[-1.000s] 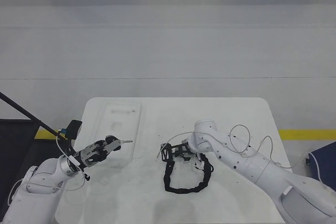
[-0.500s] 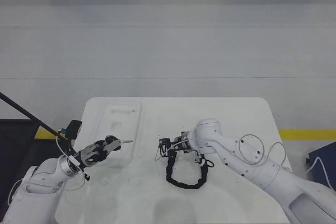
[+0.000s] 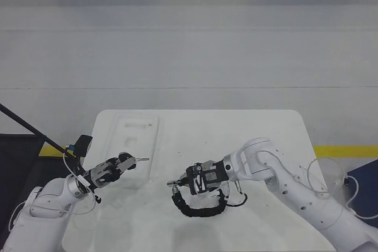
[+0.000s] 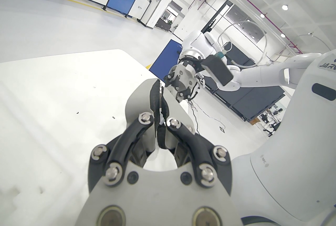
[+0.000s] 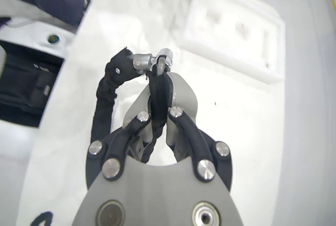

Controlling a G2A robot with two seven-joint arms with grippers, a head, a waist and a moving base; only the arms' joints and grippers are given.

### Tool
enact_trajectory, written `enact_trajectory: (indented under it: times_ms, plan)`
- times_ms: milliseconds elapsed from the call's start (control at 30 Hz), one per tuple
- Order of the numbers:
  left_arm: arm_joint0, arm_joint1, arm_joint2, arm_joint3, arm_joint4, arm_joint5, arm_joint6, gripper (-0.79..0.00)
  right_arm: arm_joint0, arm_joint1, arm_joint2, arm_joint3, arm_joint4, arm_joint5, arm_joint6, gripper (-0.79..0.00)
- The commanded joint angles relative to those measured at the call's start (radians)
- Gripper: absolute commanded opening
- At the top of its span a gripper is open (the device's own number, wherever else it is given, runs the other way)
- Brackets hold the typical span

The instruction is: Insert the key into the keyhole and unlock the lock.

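Note:
My left gripper (image 3: 125, 163) hovers over the table's left side, shut on the black head of the key (image 4: 158, 106). The key's metal blade (image 3: 140, 159) points toward the other arm. Near the table's middle front, my right gripper (image 3: 190, 178) is shut on the black fabric-covered chain lock (image 5: 158, 95), just behind its silver lock cylinder (image 5: 151, 61). The cylinder (image 3: 174, 183) sticks out toward the key, a short gap away. The rest of the chain (image 3: 201, 209) hangs in a loop under the gripper.
A white foam tray (image 3: 136, 135) with shallow recesses lies at the table's (image 3: 271, 126) back left, beyond the key. A black pole (image 3: 19, 123) slants past the left edge. A thin cable (image 3: 240, 201) hangs by the right wrist.
The right arm swung outward, turning its gripper and carrying the lock cylinder forward and left, bringing the chain loop along. The left arm and key stayed still.

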Motion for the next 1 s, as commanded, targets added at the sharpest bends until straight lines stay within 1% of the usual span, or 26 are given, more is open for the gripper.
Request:
enact_trajectory:
  times_ms: [0, 67, 100, 967]
  plan:
    - [0.000, 0.000, 0.000, 0.000, 0.000, 0.000, 0.000, -0.785, 0.021, 0.018, -0.047, 0.031, 0.057, 0.000, -0.148, -0.785]
    - [0.000, 0.000, 0.000, 0.000, 0.000, 0.000, 0.000, -0.785, 0.047, 0.035, -0.110, 0.067, 0.078, 0.000, -0.302, -0.785]
    - [0.000, 0.000, 0.000, 0.000, 0.000, 0.000, 0.000, -0.785, 0.054, 0.038, -0.122, 0.072, 0.075, 0.000, -0.327, -0.785]
    - [0.000, 0.000, 0.000, 0.000, 0.000, 0.000, 0.000, -0.785, 0.054, 0.038, -0.122, 0.072, 0.075, 0.000, -0.327, -0.785]
